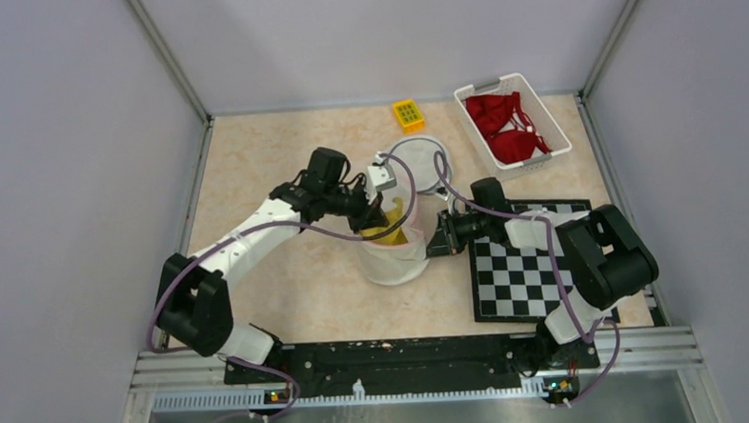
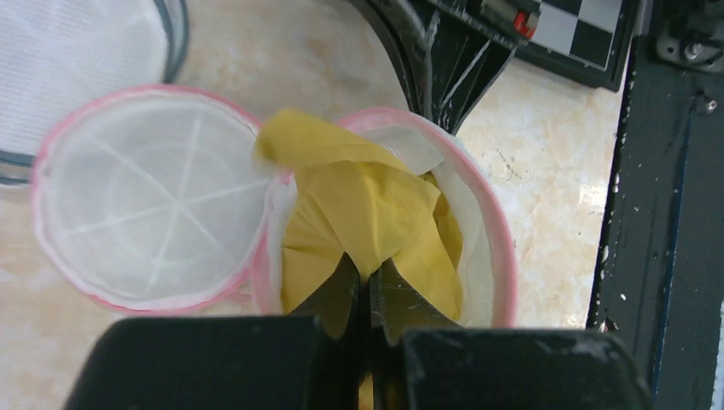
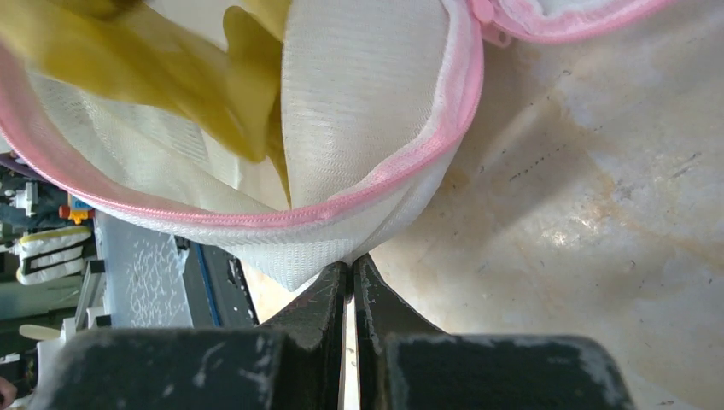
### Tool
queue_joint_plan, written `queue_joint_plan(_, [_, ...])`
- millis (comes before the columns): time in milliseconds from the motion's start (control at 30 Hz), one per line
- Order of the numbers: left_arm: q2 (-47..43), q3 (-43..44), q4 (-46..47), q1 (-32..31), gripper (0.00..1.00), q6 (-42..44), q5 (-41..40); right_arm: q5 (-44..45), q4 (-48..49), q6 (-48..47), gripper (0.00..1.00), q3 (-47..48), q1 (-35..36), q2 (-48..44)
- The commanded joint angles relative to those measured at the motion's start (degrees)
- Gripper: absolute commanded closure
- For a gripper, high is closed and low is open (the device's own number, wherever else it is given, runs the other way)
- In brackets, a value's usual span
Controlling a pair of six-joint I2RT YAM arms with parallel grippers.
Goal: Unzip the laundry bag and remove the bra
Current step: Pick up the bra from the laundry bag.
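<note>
Now, left gripper (image 2: 369, 286) pinching yellow bra (image 2: 376, 205) inside laundry bag (image 2: 505, 256), right gripper (image 3: 350, 268) clamped on bag's wall.

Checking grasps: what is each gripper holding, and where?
Left gripper: yellow fabric bra, at its bunched middle. Right gripper: white mesh laundry bag, wall below pink rim.

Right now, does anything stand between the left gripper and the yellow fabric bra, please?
Nothing visible: the lid of the pink-trimmed white mesh laundry bag lies open, and the left gripper is shut on the bra.
</note>
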Motion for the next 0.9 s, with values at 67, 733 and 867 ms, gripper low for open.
queue_joint_plan(67, [-5.3, 1.8, 3.2, 2.1, 1.00, -4.6, 3.9, 0.2, -1.0, -3.7, 1.00, 1.4, 0.2, 0.6])
queue_joint_plan(733, [-3.4, 12.2, 21.2, 7.1, 1.00, -37.7, 3.5, 6.8, 0.1, -5.6, 1.00, 2.3, 2.2, -1.3])
queue_joint_plan(867, [-4.0, 10.7, 30.2, 9.5, 1.00, -46.4, 5.9, 8.7, -0.8, -6.1, 1.00, 3.3, 2.5, -1.6])
